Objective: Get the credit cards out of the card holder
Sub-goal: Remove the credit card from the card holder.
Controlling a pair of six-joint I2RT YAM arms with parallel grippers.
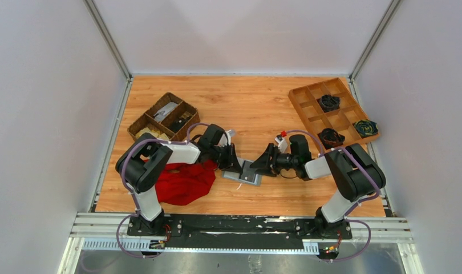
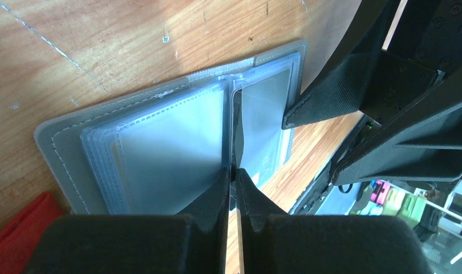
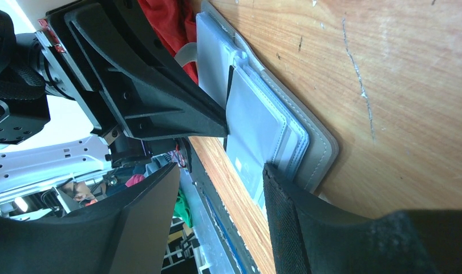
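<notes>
The grey card holder (image 1: pixel 244 173) lies open on the wooden table between both grippers. In the left wrist view it (image 2: pixel 63 142) shows several clear plastic sleeves; one right-hand sleeve holds a pale card marked "VIP" (image 2: pixel 270 165). My left gripper (image 2: pixel 234 171) is shut on a thin leaf standing up at the fold; I cannot tell whether it is a sleeve or a card. My right gripper (image 3: pixel 220 171) is open, with one finger (image 3: pixel 297 200) over the holder's right half (image 3: pixel 317 148) and the other nearer the table's front edge. No tan card shows clearly.
A red cloth (image 1: pixel 183 181) lies just left of the holder, under the left arm. A dark wicker basket (image 1: pixel 163 117) stands at the back left. A wooden compartment tray (image 1: pixel 314 103) with dark items stands at the back right. The table's front edge is close.
</notes>
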